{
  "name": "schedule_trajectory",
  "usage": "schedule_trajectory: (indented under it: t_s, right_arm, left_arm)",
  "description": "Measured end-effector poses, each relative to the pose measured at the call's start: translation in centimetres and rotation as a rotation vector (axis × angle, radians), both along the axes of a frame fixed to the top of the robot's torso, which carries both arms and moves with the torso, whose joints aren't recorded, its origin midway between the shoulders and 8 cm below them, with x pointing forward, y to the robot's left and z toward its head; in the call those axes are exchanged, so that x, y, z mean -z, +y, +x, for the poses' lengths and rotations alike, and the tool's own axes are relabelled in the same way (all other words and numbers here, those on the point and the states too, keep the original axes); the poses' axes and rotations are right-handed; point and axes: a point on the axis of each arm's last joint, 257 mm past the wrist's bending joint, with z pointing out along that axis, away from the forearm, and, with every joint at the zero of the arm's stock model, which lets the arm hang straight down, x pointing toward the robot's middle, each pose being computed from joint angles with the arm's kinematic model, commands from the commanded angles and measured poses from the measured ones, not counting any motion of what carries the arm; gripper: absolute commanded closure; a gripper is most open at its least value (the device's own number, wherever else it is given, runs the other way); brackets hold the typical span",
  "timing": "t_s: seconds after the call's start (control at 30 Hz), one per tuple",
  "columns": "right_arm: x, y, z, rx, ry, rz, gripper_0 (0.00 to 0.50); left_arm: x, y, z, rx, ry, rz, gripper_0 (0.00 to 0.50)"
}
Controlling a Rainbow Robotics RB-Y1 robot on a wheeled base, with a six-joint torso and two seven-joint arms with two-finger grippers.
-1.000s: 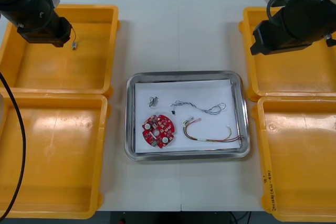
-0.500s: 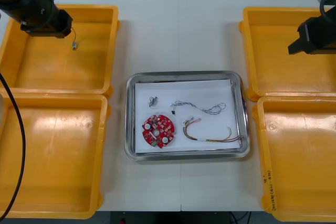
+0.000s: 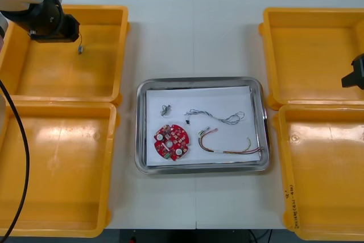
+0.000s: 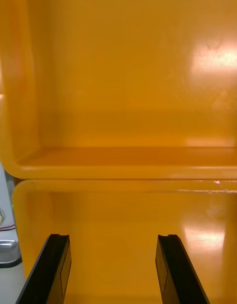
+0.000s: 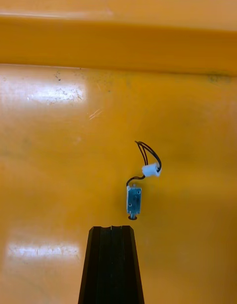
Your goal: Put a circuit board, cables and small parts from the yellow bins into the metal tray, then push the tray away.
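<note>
The metal tray [image 3: 258,92], white inside, lies at the table's centre. It holds a round red circuit board [image 3: 172,142], a blue and white cable [image 3: 216,116], a red and yellow cable [image 3: 227,145] and a small metal part [image 3: 165,109]. My left arm [image 3: 50,22] hangs over the far left yellow bin [image 3: 108,12]. My left gripper [image 5: 112,231] is shut on nothing, its tip just short of a small metal part [image 5: 134,200] with a black lead and a white plug, also visible on the bin floor [image 3: 81,49]. My right gripper [image 4: 113,239] is open above the wall between the two right bins [image 4: 123,170].
The near left bin [image 3: 57,163] and both right bins [image 3: 310,55] look bare inside. My right arm [image 3: 355,78] sits at the table's right edge. A corner of the tray [image 4: 7,249] shows beside the right gripper's fingers [image 4: 55,264]. Bare table lies beyond the tray.
My right arm has swung out from over the far right bin to the right edge, coming nearer. The left arm has shifted only slightly over the far left bin.
</note>
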Motion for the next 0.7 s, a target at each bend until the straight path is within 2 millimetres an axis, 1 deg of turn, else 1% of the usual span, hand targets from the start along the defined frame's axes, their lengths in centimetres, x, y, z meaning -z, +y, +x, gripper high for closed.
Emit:
schedule_trajectory:
  t_s: [0.13, 0.27, 0.43, 0.47, 0.53, 0.57, 0.6, 0.63, 0.7]
  right_arm:
    - [1.1, -1.3, -1.2, 0.029, 0.022, 0.003, 0.0]
    - [2.1, -2.1, -2.0, 0.051, 0.043, 0.013, 0.0]
    - [3.3, -3.1, -3.3, 0.077, 0.069, 0.018, 0.0]
    - [3.5, -3.3, -3.5, 0.082, 0.073, 0.018, 0.0]
    - [3.7, -3.7, -3.7, 0.089, 0.079, 0.018, 0.0]
    - [3.7, -3.7, -3.8, 0.091, 0.08, 0.017, 0.0]
    - [3.8, -3.8, -3.9, 0.092, 0.081, 0.017, 0.0]
    - [3.8, -3.8, -3.9, 0.092, 0.081, 0.017, 0.0]
    - [3.8, -3.8, -3.9, 0.092, 0.081, 0.016, 0.0]
  left_arm:
    - [0.4, -0.3, 0.6, 0.001, -0.02, -0.004, 0.5]
    - [0.9, -0.9, 1.2, 0.004, -0.04, -0.02, 0.5]
    - [1.6, -1.5, 1.3, 0.009, -0.041, -0.028, 0.497]
    - [1.7, -1.6, 1.4, 0.01, -0.042, -0.03, 0.432]
    - [1.9, -1.8, 1.4, 0.011, -0.042, -0.034, 0.229]
    - [1.9, -1.8, 1.4, 0.011, -0.042, -0.036, 0.144]
    - [2.0, -1.9, 1.4, 0.011, -0.041, -0.038, 0.035]
    - [2.0, -2.0, 1.4, 0.012, -0.04, -0.041, 0.0]
    - [2.1, -2.0, 1.3, 0.012, -0.038, -0.045, 0.0]
